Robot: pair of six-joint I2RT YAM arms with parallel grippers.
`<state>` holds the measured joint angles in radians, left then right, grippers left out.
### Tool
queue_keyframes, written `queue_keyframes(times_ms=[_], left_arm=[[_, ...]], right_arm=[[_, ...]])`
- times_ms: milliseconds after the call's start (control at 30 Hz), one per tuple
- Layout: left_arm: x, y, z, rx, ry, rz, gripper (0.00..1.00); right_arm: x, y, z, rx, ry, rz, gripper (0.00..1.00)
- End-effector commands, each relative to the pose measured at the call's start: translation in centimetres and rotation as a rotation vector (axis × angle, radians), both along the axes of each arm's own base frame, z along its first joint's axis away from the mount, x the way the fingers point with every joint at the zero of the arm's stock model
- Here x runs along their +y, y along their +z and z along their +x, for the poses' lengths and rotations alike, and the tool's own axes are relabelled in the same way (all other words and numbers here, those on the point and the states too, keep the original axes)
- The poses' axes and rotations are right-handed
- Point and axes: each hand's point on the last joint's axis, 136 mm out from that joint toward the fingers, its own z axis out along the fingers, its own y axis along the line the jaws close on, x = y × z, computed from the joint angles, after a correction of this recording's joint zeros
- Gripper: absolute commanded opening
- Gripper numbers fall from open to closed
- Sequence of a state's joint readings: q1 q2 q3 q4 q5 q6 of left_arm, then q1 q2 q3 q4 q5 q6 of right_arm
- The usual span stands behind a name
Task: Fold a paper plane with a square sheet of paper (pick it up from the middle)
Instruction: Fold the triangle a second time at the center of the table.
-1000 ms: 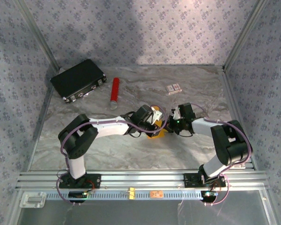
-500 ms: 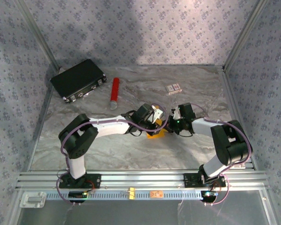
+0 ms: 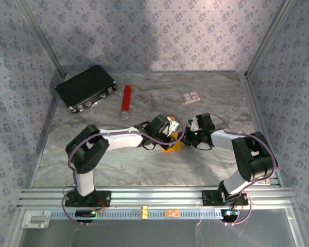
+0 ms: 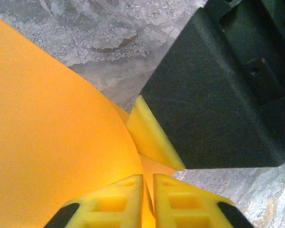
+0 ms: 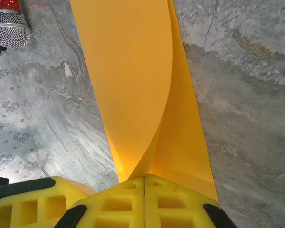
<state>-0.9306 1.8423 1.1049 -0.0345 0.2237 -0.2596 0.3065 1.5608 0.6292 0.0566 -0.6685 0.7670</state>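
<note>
The square sheet of paper (image 3: pixel 171 147) is orange-yellow, folded over and curved, and held just above the marble table mid-centre between both grippers. My left gripper (image 3: pixel 173 135) comes in from the left. In the left wrist view its yellow fingertips (image 4: pixel 126 190) pinch a paper edge, a thin slit left between them, and the sheet (image 4: pixel 52 133) bulges to the left. My right gripper (image 3: pixel 185 136) faces it; its black body (image 4: pixel 218 95) is close by. In the right wrist view the right gripper (image 5: pixel 145 178) is shut on the sheet (image 5: pixel 133 71), whose two layers fan away from it.
A red cylinder (image 3: pixel 126 100) with a silver mesh head (image 5: pixel 9 28) lies behind the grippers. A black case (image 3: pixel 86 86) sits at the back left and a small white-and-red box (image 3: pixel 191 96) at the back right. Patterned walls enclose the table.
My left gripper's jaws have narrowed onto the paper. Both arms have stayed almost where they were, and the right gripper has stayed shut on the sheet.
</note>
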Motion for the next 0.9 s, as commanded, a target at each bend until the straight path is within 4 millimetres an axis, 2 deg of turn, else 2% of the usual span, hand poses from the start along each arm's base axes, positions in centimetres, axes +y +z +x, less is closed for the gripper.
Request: queue_keyframes(times_ms=[0, 233, 667, 867], left_arm=[[-0.3, 0.7, 0.7, -0.011, -0.002, -0.007, 0.08], [0.4, 0.8, 1.2, -0.002, 0.01, -0.012, 0.05], [0.5, 0.6, 1.2, 0.022, 0.004, -0.013, 0.05], [0.7, 0.6, 1.4, 0.032, 0.007, -0.018, 0.05]], right_arm=[[0.0, 0.3, 0.1, 0.0, -0.001, -0.003, 0.07], [-1.1, -0.4, -0.5, -0.003, -0.004, -0.099, 0.08], [0.4, -1.0, -0.6, 0.002, 0.034, -0.11, 0.05], [-0.1, -2.4, -0.7, 0.023, 0.041, -0.171, 0.05]])
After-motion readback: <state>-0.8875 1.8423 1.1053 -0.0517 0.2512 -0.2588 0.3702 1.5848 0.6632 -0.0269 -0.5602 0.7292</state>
